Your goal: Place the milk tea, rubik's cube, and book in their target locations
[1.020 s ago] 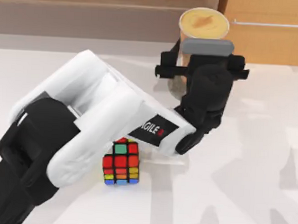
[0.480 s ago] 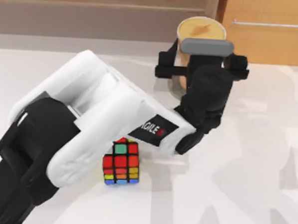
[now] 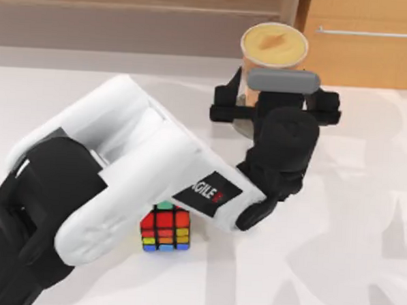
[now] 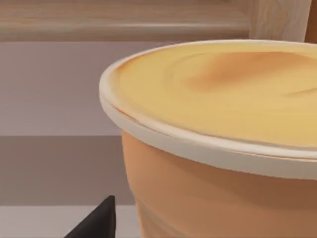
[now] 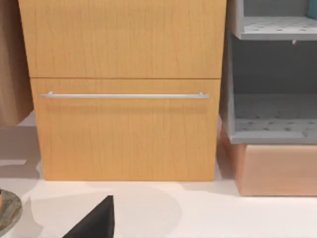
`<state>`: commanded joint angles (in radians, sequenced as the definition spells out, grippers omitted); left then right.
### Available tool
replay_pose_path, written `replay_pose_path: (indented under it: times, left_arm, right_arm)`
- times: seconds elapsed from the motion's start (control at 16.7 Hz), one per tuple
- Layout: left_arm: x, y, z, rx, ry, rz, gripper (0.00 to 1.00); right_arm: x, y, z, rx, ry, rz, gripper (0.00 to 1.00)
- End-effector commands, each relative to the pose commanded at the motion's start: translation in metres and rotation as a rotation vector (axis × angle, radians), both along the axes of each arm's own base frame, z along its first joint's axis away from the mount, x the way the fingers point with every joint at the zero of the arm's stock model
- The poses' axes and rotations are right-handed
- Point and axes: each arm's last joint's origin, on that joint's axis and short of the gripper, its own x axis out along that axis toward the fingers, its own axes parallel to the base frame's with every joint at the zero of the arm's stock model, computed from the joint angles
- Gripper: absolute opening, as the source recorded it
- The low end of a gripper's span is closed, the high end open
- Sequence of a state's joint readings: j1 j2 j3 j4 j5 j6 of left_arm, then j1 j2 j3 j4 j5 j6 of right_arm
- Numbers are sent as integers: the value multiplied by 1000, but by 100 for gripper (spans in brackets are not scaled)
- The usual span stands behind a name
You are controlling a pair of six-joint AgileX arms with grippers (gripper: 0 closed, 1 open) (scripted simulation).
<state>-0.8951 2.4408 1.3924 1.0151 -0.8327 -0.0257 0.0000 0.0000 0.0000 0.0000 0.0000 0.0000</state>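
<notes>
The milk tea (image 3: 274,50) stands upright near the far edge of the bench (image 3: 350,222), just in front of a wooden cabinet (image 3: 363,41) with a bar handle. The left pincer (image 3: 274,105) sits at the cup's near side, its black body against the lower wall; whether its fingers are pinching the cup or spread I cannot tell, since the cup and wrist hide them. From the left wrist, the cup's pale rim (image 4: 198,144) and creamy top loom very close. A round grey disc shows under the cup's base, possibly its target.

To do this step well, I would keep the cup vertical, move slowly, and settle the base flat before letting go. The rubik's cube (image 3: 165,231) lies well apart, near the arm's elbow.
</notes>
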Motion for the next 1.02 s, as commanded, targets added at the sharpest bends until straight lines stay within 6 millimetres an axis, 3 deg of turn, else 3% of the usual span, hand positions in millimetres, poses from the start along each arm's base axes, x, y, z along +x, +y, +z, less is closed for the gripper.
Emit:
replay_pose_path:
  times: [0.3,0.6,1.02]
  left_arm:
    - [-1,1,2,11,9,3,100]
    - [-14,2,45,-4,-3,3,100]
    - [-15,2,51,-3,1,5,100]
  right_arm:
    - [0,0,0,0,0,0,100]
    - [0,0,0,0,0,0,100]
    - [0,0,0,0,0,0,100]
